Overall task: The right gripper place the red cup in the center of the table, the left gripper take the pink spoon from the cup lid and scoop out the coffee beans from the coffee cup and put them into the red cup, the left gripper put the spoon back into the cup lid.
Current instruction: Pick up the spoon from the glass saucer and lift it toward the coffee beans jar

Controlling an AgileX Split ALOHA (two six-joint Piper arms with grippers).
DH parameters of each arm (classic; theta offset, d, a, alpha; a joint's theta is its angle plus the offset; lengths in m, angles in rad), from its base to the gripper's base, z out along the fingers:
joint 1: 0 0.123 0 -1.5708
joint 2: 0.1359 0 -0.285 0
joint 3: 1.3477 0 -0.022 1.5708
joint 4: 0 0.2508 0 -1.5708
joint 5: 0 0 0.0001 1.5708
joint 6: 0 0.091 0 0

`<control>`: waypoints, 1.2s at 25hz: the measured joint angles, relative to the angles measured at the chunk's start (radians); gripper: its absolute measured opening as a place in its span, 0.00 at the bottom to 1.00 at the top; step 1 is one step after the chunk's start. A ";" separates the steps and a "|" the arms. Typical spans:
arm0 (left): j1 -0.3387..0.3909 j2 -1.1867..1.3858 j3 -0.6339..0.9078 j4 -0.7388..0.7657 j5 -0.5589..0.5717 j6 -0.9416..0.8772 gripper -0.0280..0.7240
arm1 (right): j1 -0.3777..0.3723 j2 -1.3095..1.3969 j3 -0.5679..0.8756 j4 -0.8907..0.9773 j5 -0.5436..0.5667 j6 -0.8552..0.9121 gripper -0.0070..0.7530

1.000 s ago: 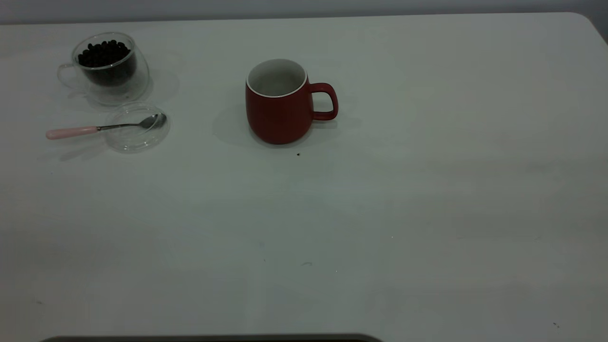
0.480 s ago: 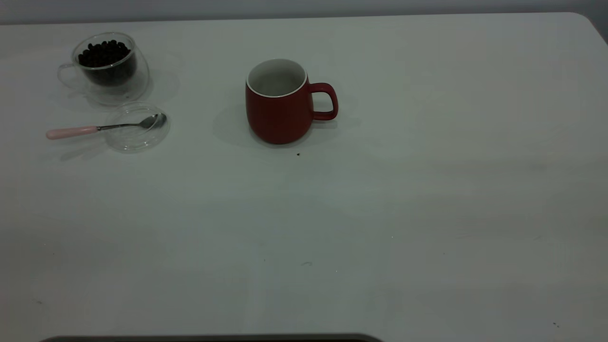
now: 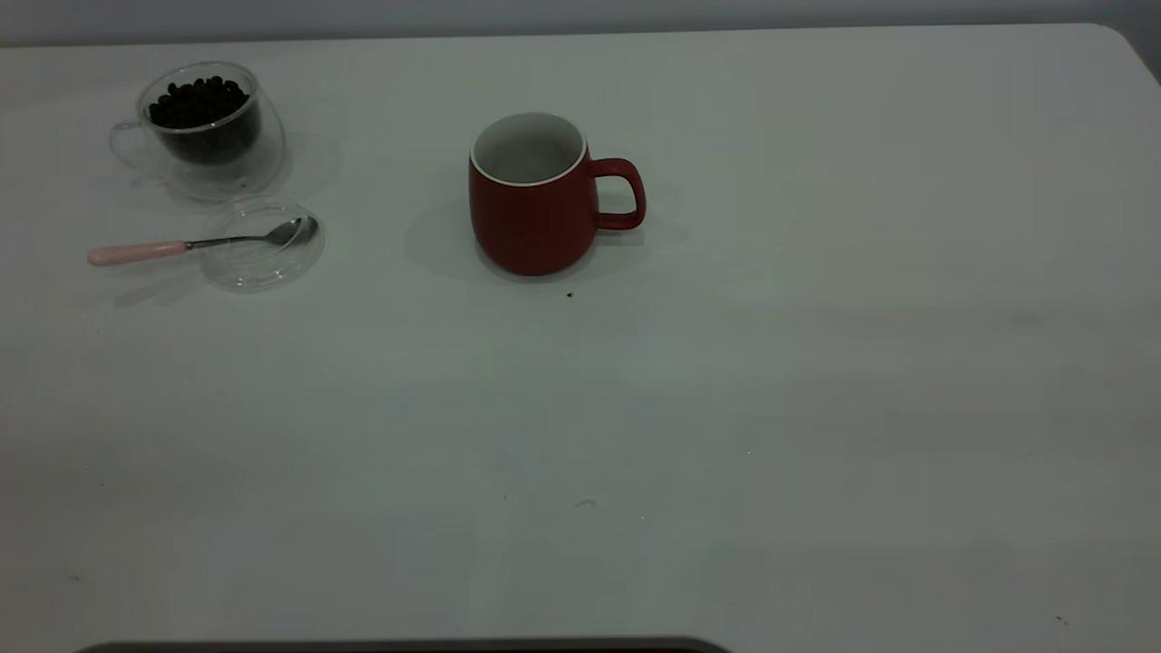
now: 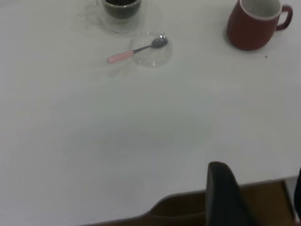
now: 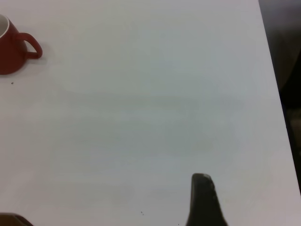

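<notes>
The red cup stands upright near the middle of the table, handle to the right; its white inside looks empty. It also shows in the left wrist view and the right wrist view. The coffee cup with coffee beans stands at the far left. In front of it the pink spoon lies with its bowl in the cup lid. My left gripper is open and empty at the near table edge, far from the spoon. My right gripper hangs over the table's right part.
A small dark speck lies just in front of the red cup. The table's rounded far-right corner and right edge are in view. Neither arm shows in the exterior view.
</notes>
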 joint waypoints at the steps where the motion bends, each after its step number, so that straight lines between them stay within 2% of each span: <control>1: 0.000 0.016 -0.002 -0.002 -0.021 -0.027 0.57 | 0.000 0.000 0.000 0.000 0.000 0.000 0.71; 6: 0.000 0.243 -0.021 -0.025 -0.235 -0.066 0.53 | 0.000 0.000 0.000 0.000 0.000 0.000 0.71; 16: 0.002 0.985 -0.144 -0.026 -0.640 -0.066 0.52 | 0.000 0.000 0.000 0.000 0.001 0.000 0.71; 20: 0.054 1.250 -0.255 -0.030 -0.669 -0.066 0.52 | 0.000 0.000 0.000 0.000 0.001 0.000 0.71; 26: 0.234 1.593 -0.395 -0.086 -0.688 -0.055 0.52 | 0.000 0.000 0.000 0.000 0.001 0.000 0.71; 30: 0.336 1.791 -0.464 -0.201 -0.666 0.076 0.52 | 0.000 0.000 0.000 0.000 0.001 0.000 0.71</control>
